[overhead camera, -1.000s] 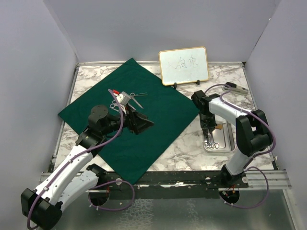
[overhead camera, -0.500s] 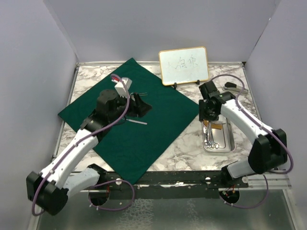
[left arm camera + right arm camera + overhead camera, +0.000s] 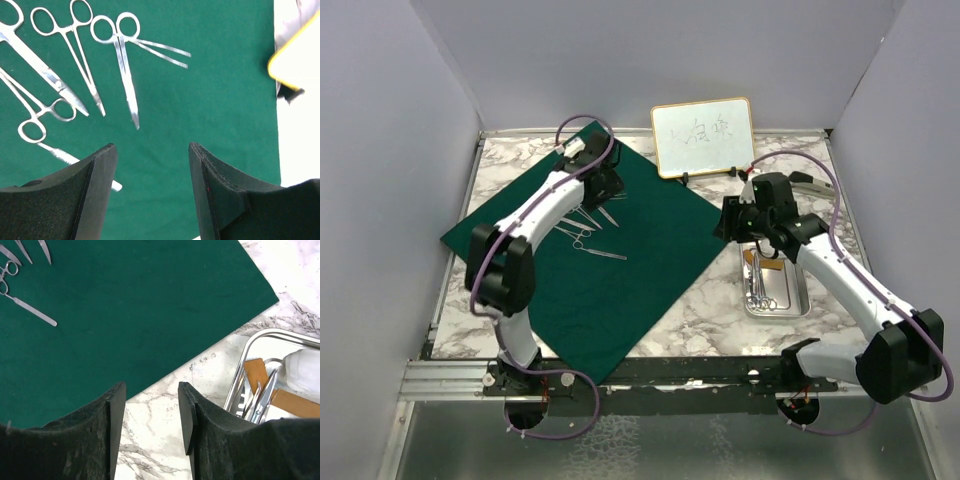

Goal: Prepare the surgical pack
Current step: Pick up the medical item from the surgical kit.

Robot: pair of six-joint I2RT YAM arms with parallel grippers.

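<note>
The dark green cloth (image 3: 650, 240) lies spread on the marble table. Several silver scissor-like instruments (image 3: 585, 228) lie side by side on its far left part, sharp in the left wrist view (image 3: 120, 65). My left gripper (image 3: 605, 185) hovers just beyond them, open and empty (image 3: 152, 150). The steel tray (image 3: 807, 300) stands to the right of the cloth, holding more instruments (image 3: 262, 400) and white gauze (image 3: 305, 372). My right gripper (image 3: 725, 225) hangs open and empty (image 3: 151, 390) over bare marble, between the cloth's edge (image 3: 125, 305) and the tray's rim (image 3: 240, 385).
A gold-framed whiteboard (image 3: 703, 137) stands at the back, close to the cloth's far corner, and its yellow frame (image 3: 295, 60) shows to the right of my left fingers. Grey walls close in three sides.
My left arm has swung from the cloth's middle to its far part, leaving an instrument lying there. My right gripper has risen out of the tray, opened and shifted left.
</note>
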